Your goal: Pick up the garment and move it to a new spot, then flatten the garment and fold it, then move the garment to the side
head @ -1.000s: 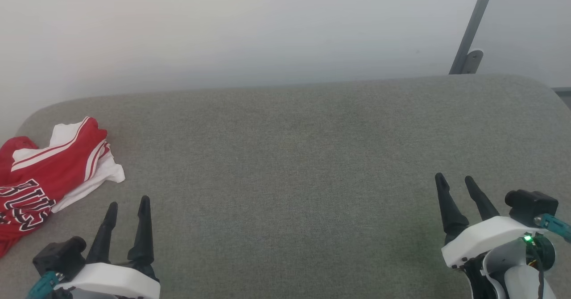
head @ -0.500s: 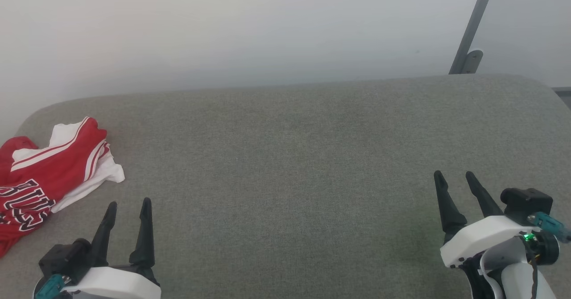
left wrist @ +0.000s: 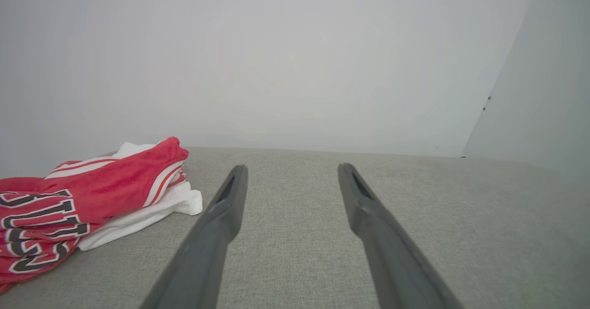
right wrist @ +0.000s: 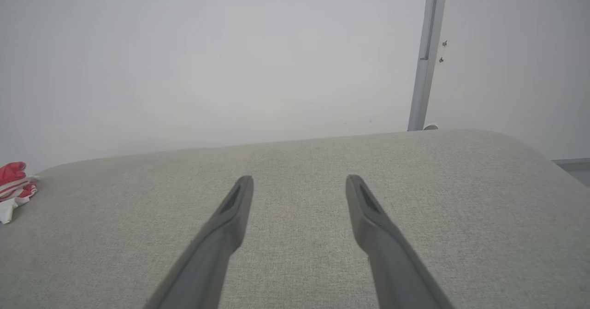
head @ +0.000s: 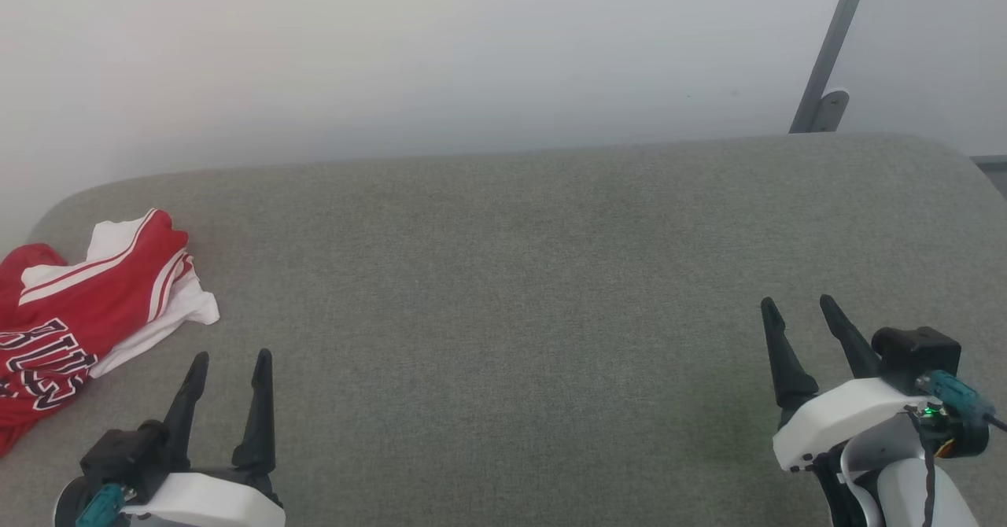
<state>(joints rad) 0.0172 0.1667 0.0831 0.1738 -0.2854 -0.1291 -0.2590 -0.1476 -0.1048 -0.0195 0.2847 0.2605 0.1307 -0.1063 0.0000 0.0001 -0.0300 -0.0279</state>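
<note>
The garment [head: 75,311] is being seen lying crumpled at the left edge of the grey counter [head: 511,275], lettering facing up. The left end effector [head: 230,356] is being held at the near edge just beside it, not touching, fingers apart and empty. The right end effector [head: 794,300] is being held likewise apart and empty near the near right corner, well away from the garment.

The garment [head: 75,307] lies on the counter [head: 503,275] at its left end. The left gripper [head: 232,354] is just right of it and nearer the robot, not touching it. The right gripper [head: 796,301] is well apart, over the counter's right side. Behind the counter stands a wall [head: 393,55], with a pole [head: 826,63] at its right
</note>
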